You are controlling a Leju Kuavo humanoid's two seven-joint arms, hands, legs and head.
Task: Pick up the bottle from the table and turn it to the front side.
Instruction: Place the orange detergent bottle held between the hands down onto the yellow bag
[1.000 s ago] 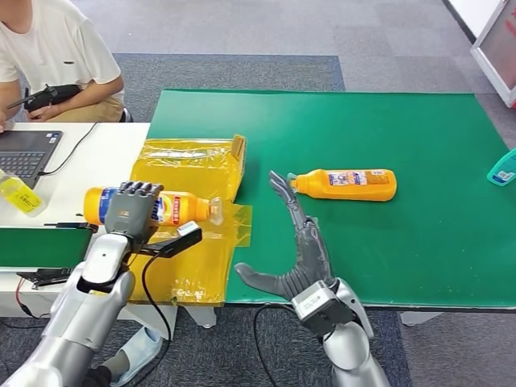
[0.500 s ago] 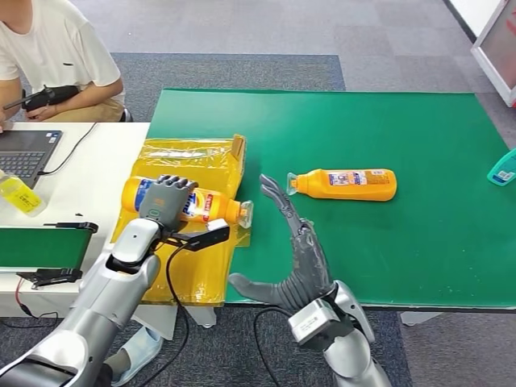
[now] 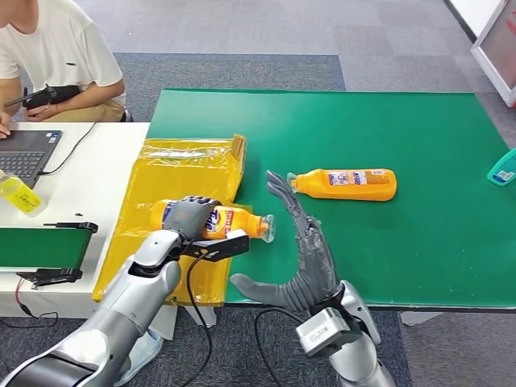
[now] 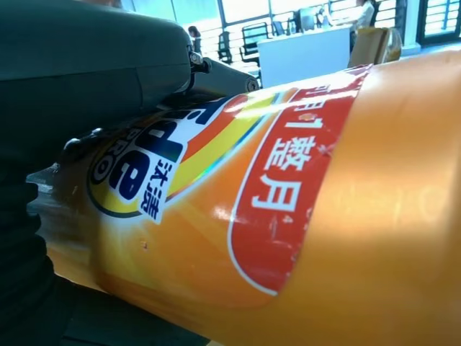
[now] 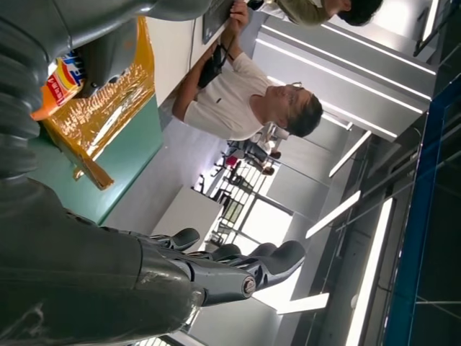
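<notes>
In the head view, low and left of centre, the left hand (image 3: 187, 216) wraps its fingers over the middle of an orange bottle (image 3: 234, 221), holding it sideways with its clear cap end pointing toward the frame's right. The bottle sits in the picture at the right edge of a crumpled yellow plastic bag (image 3: 176, 165), where the bag meets the green table mat (image 3: 389, 129); whether it is lifted off the surface or resting on it cannot be told. The left wrist view shows the same bottle (image 4: 305, 216) very close, its label with a red panel and blue lettering facing the camera, and dark fingers (image 4: 217, 76) lying against its far side. At the lower centre of the head view the right hand (image 3: 304, 250) stands open with palm turned toward the held bottle, fingers spread and reaching up the frame, thumb stuck out to the left, just beside the cap but apart from it. A second orange bottle (image 3: 343, 184) lies on its side on the mat at mid-frame, just right of the right hand's fingertips. In the upper left corner a person in a white shirt (image 3: 55, 48) sits by a laptop (image 3: 24, 153) on a white table (image 3: 103, 161).
</notes>
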